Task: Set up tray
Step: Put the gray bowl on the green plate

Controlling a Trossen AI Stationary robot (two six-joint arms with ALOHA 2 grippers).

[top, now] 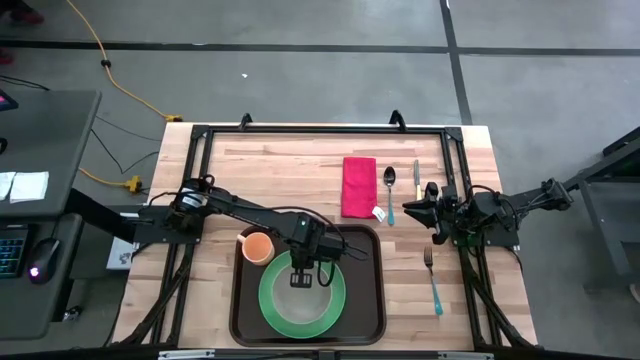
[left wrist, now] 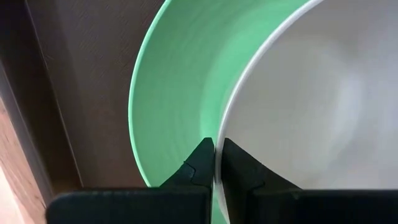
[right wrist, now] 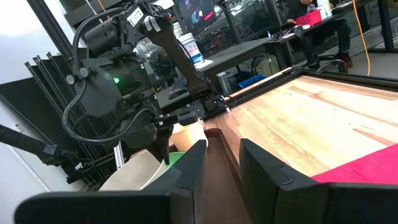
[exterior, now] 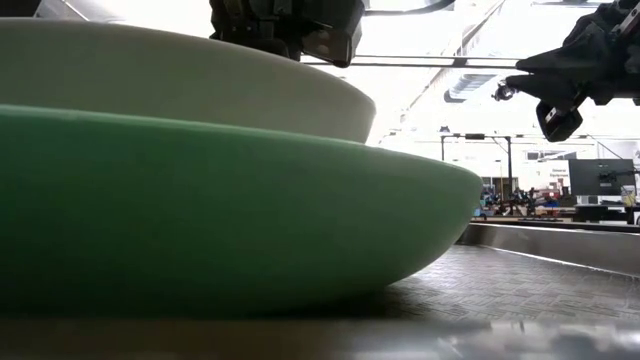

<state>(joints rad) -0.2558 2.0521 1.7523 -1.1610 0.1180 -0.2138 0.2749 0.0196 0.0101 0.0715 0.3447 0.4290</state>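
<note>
The left tool [top: 301, 281] sits low-centre in the high view, fingers nearly together astride the white bowl [top: 301, 277] rim, on the green plate [top: 331, 303] in the tray [top: 372, 300]. The right tool [top: 418, 208], slightly parted and empty, waits centre-right.

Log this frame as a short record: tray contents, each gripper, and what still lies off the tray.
tray: holds green plate, white bowl on the plate, orange cup
left gripper: over the tray, fingers astride the bowl's rim, narrow gap
right gripper: raised at the table's right side, holding nothing
off tray: red napkin, spoon, knife, fork
</note>
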